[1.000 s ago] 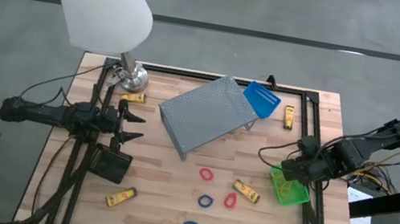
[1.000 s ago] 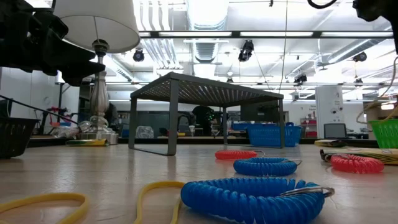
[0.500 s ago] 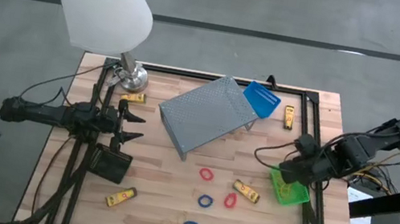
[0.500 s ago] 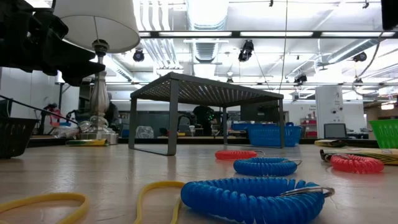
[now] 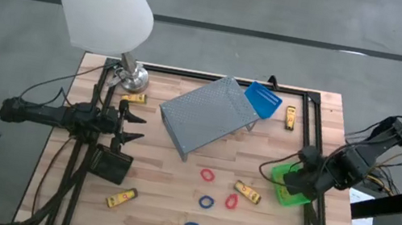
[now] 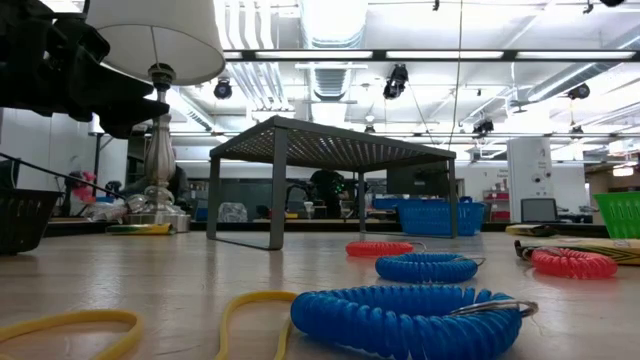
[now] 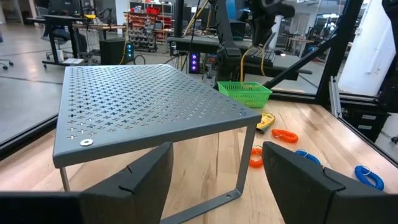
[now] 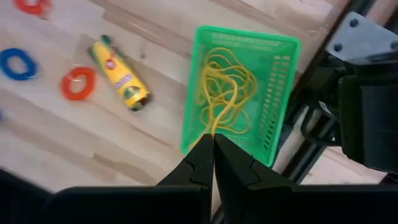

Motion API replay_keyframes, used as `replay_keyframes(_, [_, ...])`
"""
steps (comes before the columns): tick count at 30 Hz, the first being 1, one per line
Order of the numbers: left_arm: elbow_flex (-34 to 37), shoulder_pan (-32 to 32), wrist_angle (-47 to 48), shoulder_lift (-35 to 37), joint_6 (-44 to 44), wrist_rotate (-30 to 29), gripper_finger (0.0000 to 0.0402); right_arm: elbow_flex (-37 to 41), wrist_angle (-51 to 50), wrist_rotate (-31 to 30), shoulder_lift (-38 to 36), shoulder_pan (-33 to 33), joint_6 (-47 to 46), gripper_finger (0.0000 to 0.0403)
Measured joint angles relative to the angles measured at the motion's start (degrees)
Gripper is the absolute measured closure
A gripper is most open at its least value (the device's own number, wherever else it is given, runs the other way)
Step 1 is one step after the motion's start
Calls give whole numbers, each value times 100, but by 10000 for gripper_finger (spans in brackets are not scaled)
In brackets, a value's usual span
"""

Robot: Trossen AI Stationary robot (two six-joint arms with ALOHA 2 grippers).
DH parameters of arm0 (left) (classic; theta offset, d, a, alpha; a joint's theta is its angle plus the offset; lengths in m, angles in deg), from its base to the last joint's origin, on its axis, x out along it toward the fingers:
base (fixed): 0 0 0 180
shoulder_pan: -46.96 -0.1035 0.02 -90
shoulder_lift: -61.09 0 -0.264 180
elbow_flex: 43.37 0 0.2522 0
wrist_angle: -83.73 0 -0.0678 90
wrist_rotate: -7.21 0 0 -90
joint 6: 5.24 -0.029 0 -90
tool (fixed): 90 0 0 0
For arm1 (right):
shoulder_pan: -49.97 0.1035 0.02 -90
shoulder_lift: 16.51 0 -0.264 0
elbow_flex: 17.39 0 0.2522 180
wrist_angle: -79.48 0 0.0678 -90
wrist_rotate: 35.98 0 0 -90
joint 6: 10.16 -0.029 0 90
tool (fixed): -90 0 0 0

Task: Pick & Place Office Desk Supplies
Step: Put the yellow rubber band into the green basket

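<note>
1. Green bin (image 5: 289, 188) sat at the table's right edge, holding yellow rubber bands (image 8: 224, 99).
2. Right gripper (image 8: 213, 163) hovered over the green bin, jaws pressed together, pinching a strand of the yellow rubber bands.
3. Left gripper (image 5: 133, 126) waited at the left with fingers spread, empty, facing the grey mesh riser (image 5: 207, 116).
4. Black bin (image 5: 111, 165) lay just near of the left gripper; blue bin (image 5: 262, 100) stood at the far side.
</note>
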State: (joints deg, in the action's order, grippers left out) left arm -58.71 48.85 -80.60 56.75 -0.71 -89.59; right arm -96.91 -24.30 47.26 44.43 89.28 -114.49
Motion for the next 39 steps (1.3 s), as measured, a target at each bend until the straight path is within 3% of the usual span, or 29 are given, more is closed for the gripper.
replay_keyframes(8, [0,0,1,0,0,1,149,905,157,81,34,247,-748,394])
replay_keyframes(21, [0,0,0,0,0,0,149,2183,1872,79,356,242,-1091,394])
replay_keyframes(31, [0,0,0,0,0,0,149,2695,2577,-299,880,232,-1268,394])
replay_keyframes(39, [0,0,1,0,0,0,148,2641,2669,-372,1207,232,-1260,394])
